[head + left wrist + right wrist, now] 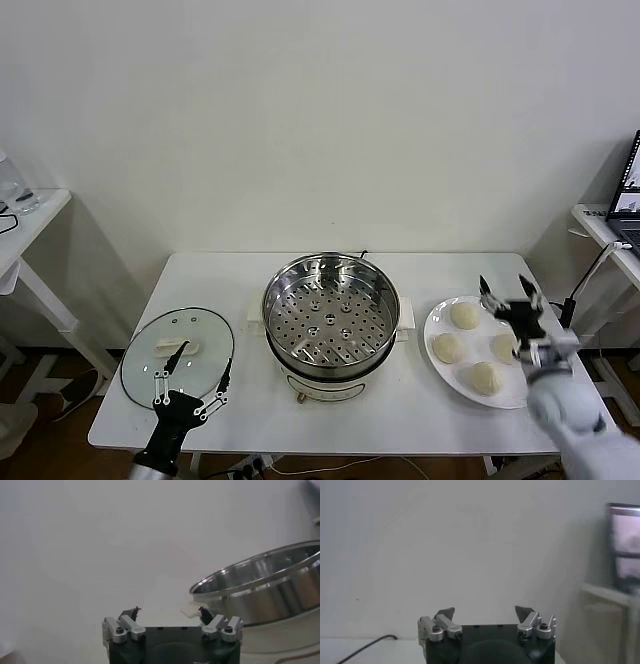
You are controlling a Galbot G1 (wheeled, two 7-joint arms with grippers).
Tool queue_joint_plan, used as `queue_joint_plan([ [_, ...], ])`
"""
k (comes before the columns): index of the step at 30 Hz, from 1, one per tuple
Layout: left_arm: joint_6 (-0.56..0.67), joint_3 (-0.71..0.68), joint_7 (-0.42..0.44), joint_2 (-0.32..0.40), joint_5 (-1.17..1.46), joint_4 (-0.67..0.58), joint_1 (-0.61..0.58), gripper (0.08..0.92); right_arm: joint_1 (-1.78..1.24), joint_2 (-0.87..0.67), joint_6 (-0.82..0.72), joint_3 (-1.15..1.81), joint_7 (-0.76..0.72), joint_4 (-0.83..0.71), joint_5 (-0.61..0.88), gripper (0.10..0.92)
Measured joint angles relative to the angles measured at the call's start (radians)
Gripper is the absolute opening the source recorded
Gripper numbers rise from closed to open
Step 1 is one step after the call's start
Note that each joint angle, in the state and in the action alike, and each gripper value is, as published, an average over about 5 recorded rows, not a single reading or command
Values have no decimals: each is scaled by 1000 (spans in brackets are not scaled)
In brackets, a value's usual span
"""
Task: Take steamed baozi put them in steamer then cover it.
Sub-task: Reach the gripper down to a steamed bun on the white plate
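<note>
Several cream-white baozi (464,316) lie on a white plate (436,318) at the table's right. The steel steamer (331,305) stands mid-table with its perforated tray bare; its rim also shows in the left wrist view (260,580). The glass cover (177,353) with its white handle lies flat at the table's left. My right gripper (511,290) is open and empty, raised above the plate's right side; in the right wrist view (484,612) it faces the wall. My left gripper (197,369) is open and empty over the cover's near edge, shown also in the left wrist view (169,611).
The white table (230,275) has a black cable behind the steamer. A side table (30,215) stands at the far left. Another side table with a laptop (628,195) stands at the far right, close to my right arm.
</note>
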State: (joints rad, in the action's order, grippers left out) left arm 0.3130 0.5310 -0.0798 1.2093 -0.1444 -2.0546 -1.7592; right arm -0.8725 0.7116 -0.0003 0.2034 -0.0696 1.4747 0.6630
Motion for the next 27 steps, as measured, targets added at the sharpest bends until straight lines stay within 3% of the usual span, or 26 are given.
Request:
queue_joint_plan([
  [7, -9, 6, -13, 15, -7, -12, -12, 823, 357, -59, -2, -297, -397, -224, -141, 823],
  [16, -20, 18, -21, 35, -13, -18, -23, 823, 680, -40, 45, -552, -855, -458, -442, 823],
  [27, -22, 29, -25, 48, -14, -22, -34, 823, 819, 43, 103, -689, -1081, -631, -732, 823],
])
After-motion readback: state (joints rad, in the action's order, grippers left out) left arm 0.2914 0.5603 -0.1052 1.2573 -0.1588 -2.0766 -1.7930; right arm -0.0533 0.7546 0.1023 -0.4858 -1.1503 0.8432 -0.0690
